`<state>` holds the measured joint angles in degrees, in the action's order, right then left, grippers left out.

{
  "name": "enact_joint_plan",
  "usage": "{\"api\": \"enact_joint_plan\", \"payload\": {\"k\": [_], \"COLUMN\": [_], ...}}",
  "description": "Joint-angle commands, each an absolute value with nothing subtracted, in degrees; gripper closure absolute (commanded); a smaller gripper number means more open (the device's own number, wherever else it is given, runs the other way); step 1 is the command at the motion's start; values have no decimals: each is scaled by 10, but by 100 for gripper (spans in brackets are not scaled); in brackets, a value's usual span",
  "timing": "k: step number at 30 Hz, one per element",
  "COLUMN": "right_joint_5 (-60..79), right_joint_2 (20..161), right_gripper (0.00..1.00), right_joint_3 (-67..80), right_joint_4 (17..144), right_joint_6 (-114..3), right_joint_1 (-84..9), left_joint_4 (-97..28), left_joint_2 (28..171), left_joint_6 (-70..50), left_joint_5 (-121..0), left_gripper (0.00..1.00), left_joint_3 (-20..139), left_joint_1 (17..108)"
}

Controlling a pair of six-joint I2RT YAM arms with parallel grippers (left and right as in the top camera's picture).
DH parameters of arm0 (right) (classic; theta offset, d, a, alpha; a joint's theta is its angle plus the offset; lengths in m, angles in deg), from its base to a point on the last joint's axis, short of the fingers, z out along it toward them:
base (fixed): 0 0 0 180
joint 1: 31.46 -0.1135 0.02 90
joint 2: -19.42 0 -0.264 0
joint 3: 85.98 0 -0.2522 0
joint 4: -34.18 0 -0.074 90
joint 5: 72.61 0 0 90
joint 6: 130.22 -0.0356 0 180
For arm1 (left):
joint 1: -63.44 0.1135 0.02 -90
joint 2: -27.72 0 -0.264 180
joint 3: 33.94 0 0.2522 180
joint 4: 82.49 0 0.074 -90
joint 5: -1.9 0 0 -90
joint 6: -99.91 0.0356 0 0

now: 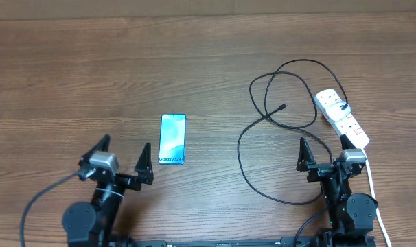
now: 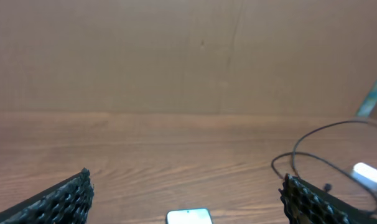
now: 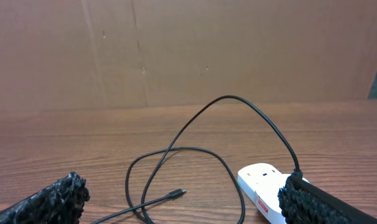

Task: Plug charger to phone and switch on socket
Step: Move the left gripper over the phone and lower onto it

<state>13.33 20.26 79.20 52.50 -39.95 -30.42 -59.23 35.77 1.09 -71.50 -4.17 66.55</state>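
Observation:
The phone lies flat on the wooden table, blue screen up, white strip at its near end; its top edge shows in the left wrist view. The charger cable loops in coils at the right, its plug tip lying free; the tip also shows in the right wrist view. The socket is a white power strip at the far right with a white charger in it; it also shows in the right wrist view. My left gripper is open, just left of the phone. My right gripper is open, near the socket's front end.
A white cord runs from the socket toward the front edge beside the right arm. A brown cardboard wall stands along the back of the table.

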Motion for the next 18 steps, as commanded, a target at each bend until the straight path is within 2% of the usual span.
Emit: {"api": "enact_joint_plan", "payload": {"k": [1, 5, 8, 14, 18], "right_joint_5": [134, 135, 135, 135, 135], "right_joint_2": [196, 196, 196, 196, 196], "right_gripper": [0, 0, 0, 0, 0], "right_joint_3": [798, 798, 798, 798, 798], "right_joint_4": [523, 523, 523, 523, 523], "right_joint_6": [-395, -395, -395, -395, -395], "right_joint_1": [-306, -306, -306, -306, -306], "left_joint_4": [-575, -507, -410, -166, -64], "left_joint_2": [444, 581, 690, 890, 993], "left_joint_6": [5, 5, 5, 4, 0], "left_joint_5": [-688, -653, -652, -759, -815], "left_gripper": [0, 0, 0, 0, 0], "left_joint_3": [44, 166, 280, 508, 601], "left_joint_1": [668, 667, 655, 596, 544]}}
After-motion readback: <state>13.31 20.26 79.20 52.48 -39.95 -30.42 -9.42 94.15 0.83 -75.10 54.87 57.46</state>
